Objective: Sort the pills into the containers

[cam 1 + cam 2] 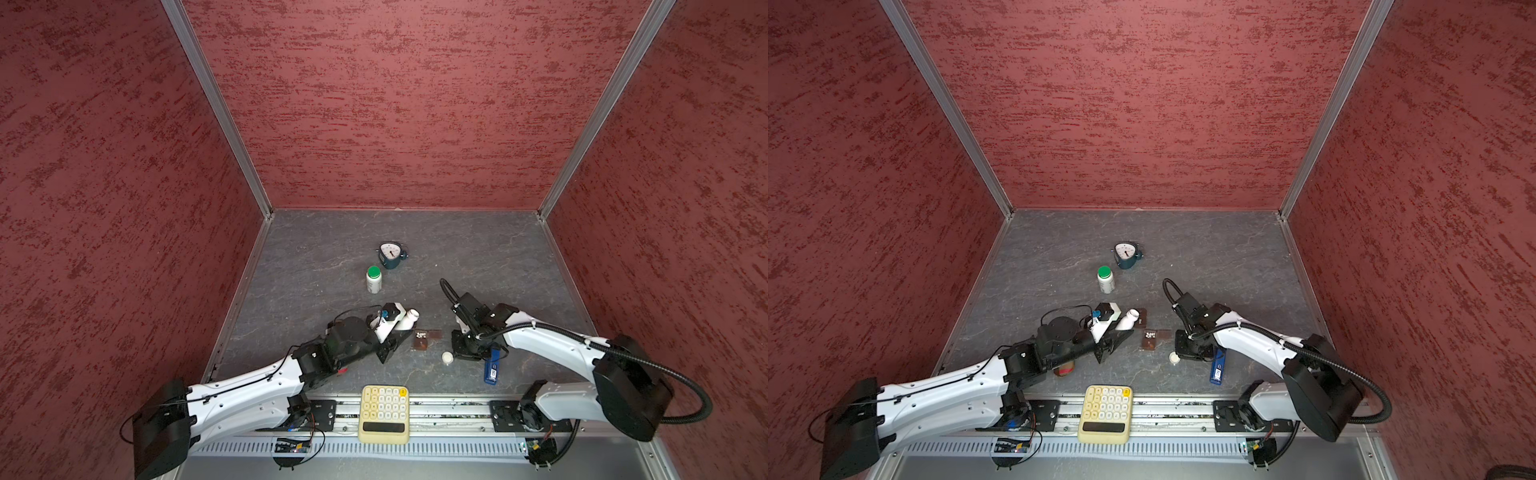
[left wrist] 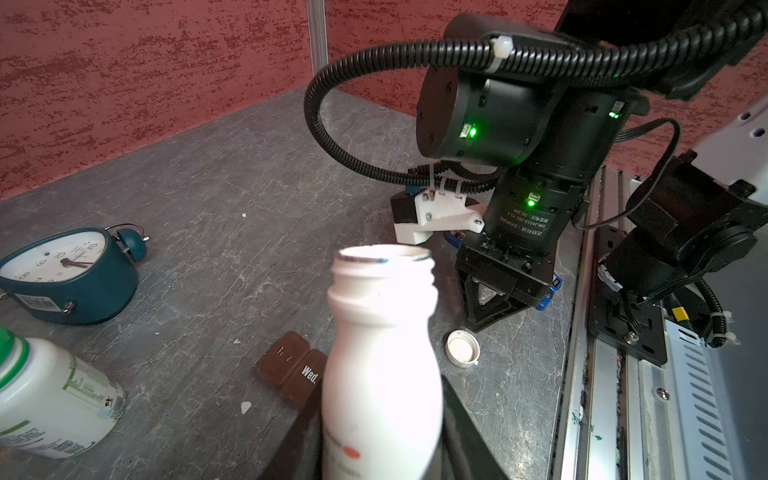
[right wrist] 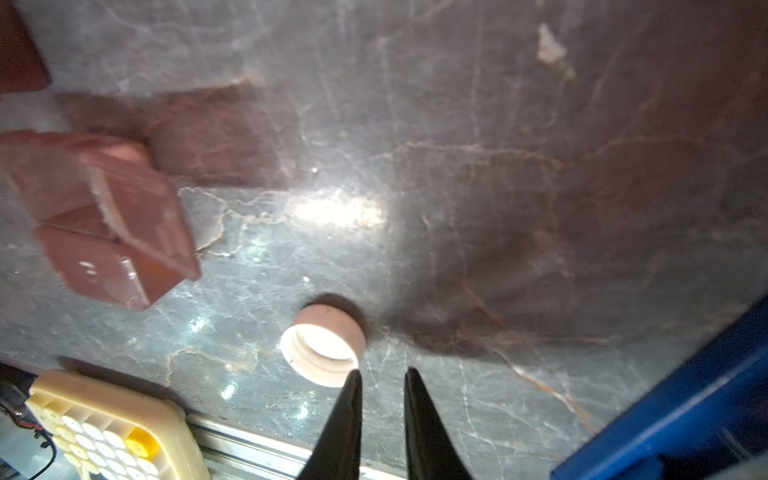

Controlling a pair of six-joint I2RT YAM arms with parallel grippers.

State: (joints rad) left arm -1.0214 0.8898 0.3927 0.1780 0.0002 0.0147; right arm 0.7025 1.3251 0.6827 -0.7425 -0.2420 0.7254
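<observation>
- Pills [image 1: 421,334]: a few in one open pill box [image 1: 419,344] cell, lower centre; sorting looks unfinished.
- Left gripper [image 2: 381,390] holds uncapped bottle [image 2: 382,324].
- Right gripper [image 3: 383,372]: jaws narrowly apart, empty, beside cap [image 3: 322,349].

1. The counter [image 1: 324,266] looks like grey veined stone, smooth, with a soft sheen.
2. The walls [image 1: 395,104] are rough, matt red; the corner posts [image 1: 219,108] are brushed metal.
3. The open white bottle [image 2: 380,357] and the loose cap [image 3: 322,347] are smooth white plastic, the cap ridged inside.
4. The pill-box [image 3: 112,232] is glossy, translucent brown plastic.
5. The alarm clock [image 2: 79,286] has a glossy teal shell and a paper sticker.
6. The green-capped bottle [image 2: 50,395] wears a shiny printed label.
7. The calculator [image 1: 384,413] is matt cream plastic.
8. The right gripper [image 3: 383,370] has fingers [image 3: 345,424] of matt black plastic; the hose [image 2: 309,106] on its arm is ribbed.
</observation>
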